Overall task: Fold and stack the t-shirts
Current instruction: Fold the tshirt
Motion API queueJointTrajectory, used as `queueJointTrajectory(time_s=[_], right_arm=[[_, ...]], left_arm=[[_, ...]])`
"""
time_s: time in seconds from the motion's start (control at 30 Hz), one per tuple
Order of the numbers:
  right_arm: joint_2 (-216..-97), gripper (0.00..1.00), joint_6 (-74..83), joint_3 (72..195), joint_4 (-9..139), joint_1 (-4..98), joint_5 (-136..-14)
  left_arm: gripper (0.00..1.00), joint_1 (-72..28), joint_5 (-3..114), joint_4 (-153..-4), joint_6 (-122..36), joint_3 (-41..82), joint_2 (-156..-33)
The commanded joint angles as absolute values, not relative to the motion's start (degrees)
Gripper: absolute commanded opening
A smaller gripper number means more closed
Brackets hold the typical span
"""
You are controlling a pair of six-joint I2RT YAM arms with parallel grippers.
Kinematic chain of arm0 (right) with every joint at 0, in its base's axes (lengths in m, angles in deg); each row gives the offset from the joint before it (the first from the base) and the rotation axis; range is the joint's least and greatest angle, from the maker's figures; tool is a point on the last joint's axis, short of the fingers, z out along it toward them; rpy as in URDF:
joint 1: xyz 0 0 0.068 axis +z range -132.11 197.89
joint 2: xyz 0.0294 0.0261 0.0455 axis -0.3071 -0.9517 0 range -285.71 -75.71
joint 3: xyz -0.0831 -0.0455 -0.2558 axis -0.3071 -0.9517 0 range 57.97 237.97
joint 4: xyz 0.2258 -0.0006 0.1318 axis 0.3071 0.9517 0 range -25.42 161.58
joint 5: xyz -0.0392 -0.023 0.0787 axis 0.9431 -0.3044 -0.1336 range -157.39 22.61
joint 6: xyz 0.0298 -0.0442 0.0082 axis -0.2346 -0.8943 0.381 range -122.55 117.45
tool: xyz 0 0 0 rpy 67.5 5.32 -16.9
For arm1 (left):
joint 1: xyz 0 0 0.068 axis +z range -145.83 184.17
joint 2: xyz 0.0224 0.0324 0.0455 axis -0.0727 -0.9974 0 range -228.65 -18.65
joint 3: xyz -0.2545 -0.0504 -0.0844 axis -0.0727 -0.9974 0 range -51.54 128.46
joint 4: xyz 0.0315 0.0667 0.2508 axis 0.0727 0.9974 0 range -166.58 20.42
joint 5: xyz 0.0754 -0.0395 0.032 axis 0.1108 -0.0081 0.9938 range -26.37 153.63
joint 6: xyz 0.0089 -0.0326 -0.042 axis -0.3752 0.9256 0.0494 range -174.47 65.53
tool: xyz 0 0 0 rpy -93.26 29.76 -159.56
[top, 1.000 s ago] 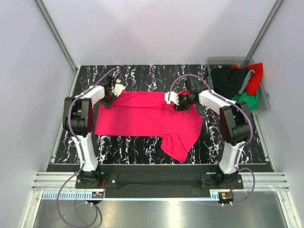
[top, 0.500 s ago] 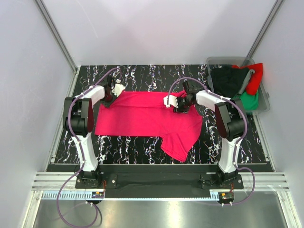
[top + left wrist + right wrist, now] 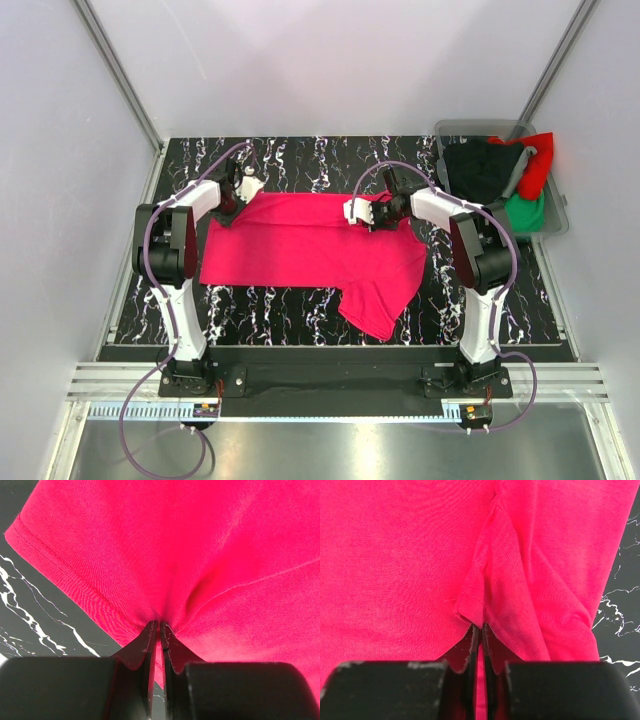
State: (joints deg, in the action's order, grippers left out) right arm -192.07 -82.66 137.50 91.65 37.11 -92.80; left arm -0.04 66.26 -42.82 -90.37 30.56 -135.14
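A crimson-pink t-shirt (image 3: 310, 250) lies spread on the black marbled table, one sleeve hanging toward the near edge. My left gripper (image 3: 234, 200) is shut on its far left corner; the left wrist view shows the cloth (image 3: 200, 555) pinched and puckered between the jaws (image 3: 160, 626). My right gripper (image 3: 376, 216) is shut on a fold inside the shirt's right part; the right wrist view shows a hemmed fold (image 3: 475, 600) clamped between the jaws (image 3: 481, 628). Black, red and green t-shirts (image 3: 500, 172) are piled in the grey bin.
The grey plastic bin (image 3: 555, 222) stands at the table's far right corner. Bare black marbled table (image 3: 320, 160) lies beyond the shirt. Aluminium frame posts and white walls close in both sides.
The right gripper has shifted slightly left and away over the shirt and closed on a fold of it. The left arm and the shirt's body have not visibly moved.
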Motion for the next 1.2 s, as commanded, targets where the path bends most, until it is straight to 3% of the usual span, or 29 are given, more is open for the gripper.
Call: queueJointTrajectory(time_s=[0.0, 0.4, 0.77, 0.97, 1.13, 1.17], right_arm=[[-189.5, 0.08, -83.3, 137.3, 91.4, 37.6, -92.2], [-180.0, 0.07, -78.7, 134.9, 95.7, 41.2, -92.5], [-179.4, 0.05, -73.4, 135.6, 100.8, 46.7, -90.5], [-180.7, 0.05, -68.4, 137.0, 101.1, 48.6, -83.5], [-182.9, 0.07, -64.7, 139.4, 102.6, 49.2, -78.6], [-183.5, 0.12, -64.1, 139.9, 103.7, 49.3, -78.3]], left_arm=[[0.11, 0.2, 67.1, -41.9, -89.9, 30.2, -137.7], [0.11, 0.2, 67.0, -42.0, -90.2, 31.5, -138.4], [0.11, 0.2, 67.1, -42.1, -90.8, 32.0, -137.7], [0.11, 0.2, 67.1, -42.1, -90.8, 32.7, -138.0], [0.11, 0.2, 67.1, -42.1, -91.1, 33.2, -138.4], [0.11, 0.2, 67.1, -42.1, -91.0, 33.4, -138.5]])
